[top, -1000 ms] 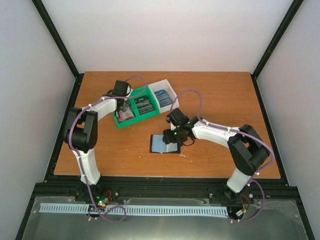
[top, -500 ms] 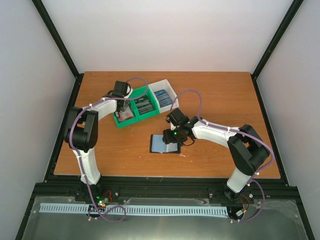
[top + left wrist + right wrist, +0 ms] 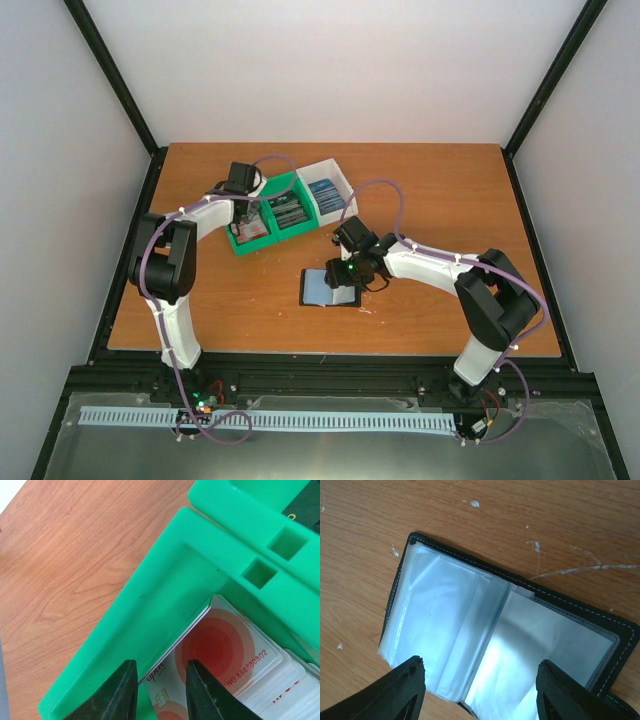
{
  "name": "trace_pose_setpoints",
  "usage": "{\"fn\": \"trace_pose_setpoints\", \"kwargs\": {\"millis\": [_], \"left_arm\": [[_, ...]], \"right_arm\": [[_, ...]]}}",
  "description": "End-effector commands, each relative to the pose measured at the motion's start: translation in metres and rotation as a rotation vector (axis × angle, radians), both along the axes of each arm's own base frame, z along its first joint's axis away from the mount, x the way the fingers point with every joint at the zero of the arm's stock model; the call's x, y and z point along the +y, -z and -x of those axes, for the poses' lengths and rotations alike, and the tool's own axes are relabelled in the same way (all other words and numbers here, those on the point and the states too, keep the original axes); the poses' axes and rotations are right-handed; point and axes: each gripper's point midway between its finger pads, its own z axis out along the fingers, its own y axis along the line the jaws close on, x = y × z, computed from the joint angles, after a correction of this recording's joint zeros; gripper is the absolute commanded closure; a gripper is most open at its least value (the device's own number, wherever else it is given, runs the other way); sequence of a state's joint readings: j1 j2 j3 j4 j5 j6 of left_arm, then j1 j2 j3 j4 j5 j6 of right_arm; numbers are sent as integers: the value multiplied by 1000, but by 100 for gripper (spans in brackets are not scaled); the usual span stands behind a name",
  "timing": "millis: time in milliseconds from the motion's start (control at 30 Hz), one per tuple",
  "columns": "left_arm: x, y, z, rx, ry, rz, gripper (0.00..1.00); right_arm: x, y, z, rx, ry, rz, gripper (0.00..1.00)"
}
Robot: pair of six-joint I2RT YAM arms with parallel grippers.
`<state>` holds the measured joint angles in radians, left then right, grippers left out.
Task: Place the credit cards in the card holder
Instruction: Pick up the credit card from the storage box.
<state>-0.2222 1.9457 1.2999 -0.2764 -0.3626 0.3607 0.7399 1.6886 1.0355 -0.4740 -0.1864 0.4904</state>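
step in hand, as we judge it: fetching a card from the bin; left gripper (image 3: 161, 669) is down in the green bin (image 3: 150, 595), in its left compartment, upper left of centre in the top view; its jaws are narrowly spread, straddling the edge of the top red credit card (image 3: 222, 647), which leans on the bin wall; we see nothing clamped yet; more credit cards lie in the other two compartments; the card holder (image 3: 470, 625) lies open and flat on the table (image 3: 450, 190) at mid frame, its clear sleeves looking empty; right gripper (image 3: 480, 666) hovers over it with jaws spread wide; we cannot tell if they touch it; next move likely calls for the left jaws to close on the card edge, lift it out of the bin and carry it to a sleeve
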Motion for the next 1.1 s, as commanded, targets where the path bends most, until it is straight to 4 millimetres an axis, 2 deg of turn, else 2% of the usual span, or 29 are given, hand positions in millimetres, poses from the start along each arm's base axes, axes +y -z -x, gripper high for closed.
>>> {"fn": "trace_pose_setpoints", "kwargs": {"millis": [0,133,333,767,933,1067], "left_arm": [[-3,-15,-5,-47,27,27,70],[-3,-18,-3,-60,42,23,68],[4,-5,-1,-41,31,-25,67],[7,-12,1,-64,41,-61,61],[7,-10,2,-61,35,-62,50],[6,-3,2,-46,37,-55,50]], "right_arm": [[4,-5,-6,-8,7,-22,39],[4,-4,-6,-7,6,-22,39],[4,-3,-6,-4,6,-21,39],[6,-4,-7,-4,2,-21,39],[6,-3,-7,-1,2,-20,39],[6,-2,-6,0,1,-20,39]]}}
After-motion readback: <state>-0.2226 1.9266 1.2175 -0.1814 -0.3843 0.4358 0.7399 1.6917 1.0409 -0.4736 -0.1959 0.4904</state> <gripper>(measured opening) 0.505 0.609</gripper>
